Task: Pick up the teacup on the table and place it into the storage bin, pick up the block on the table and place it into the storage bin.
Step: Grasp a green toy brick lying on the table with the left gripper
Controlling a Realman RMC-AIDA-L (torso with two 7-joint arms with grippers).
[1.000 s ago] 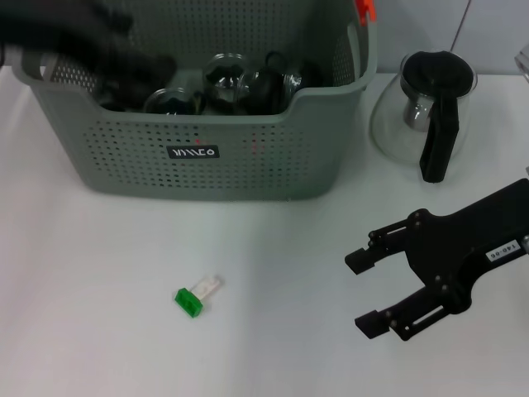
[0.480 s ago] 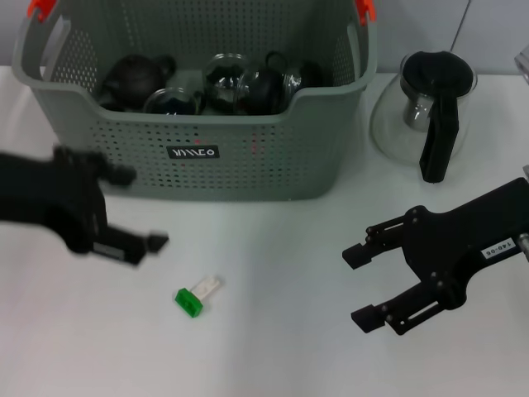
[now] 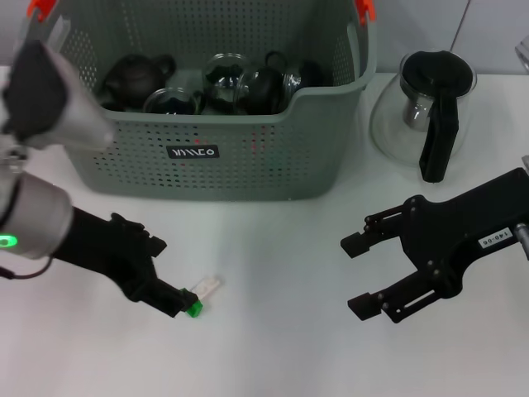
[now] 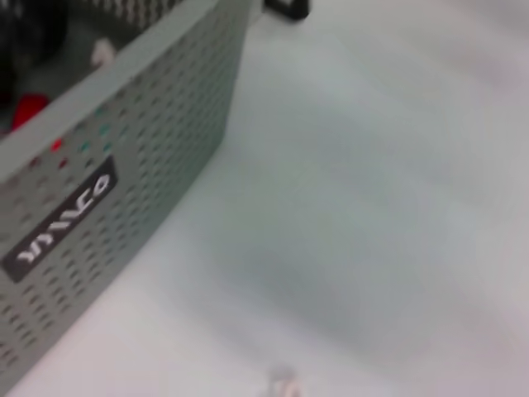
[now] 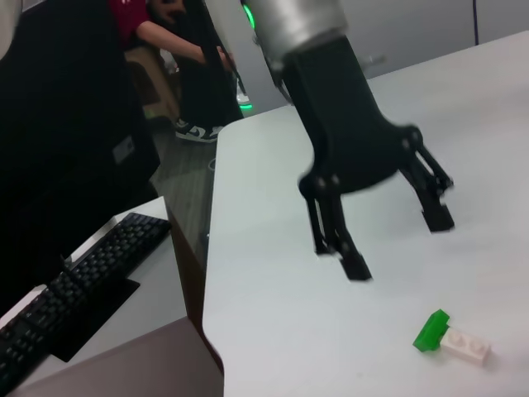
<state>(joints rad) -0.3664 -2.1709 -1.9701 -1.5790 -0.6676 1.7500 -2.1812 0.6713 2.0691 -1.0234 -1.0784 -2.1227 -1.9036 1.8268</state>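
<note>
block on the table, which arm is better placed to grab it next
Left. The left gripper is open and poised right at the green and white block, while the right gripper hangs open well off to the other side, in front of the glass carafe.

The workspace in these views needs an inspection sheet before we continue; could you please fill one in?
Surface: white table, bare around the block.
Job's things: green-and-white block lies on the table in front of the storage bin; dark teapots and glass cups sit inside the bin.
Clutter: glass carafe beside the bin.
Grippers: left gripper open above the block; right gripper open, hovering apart.
Cables: thin black cable at the left arm's wrist.
Surroundings: keyboard beyond the table edge.
</note>
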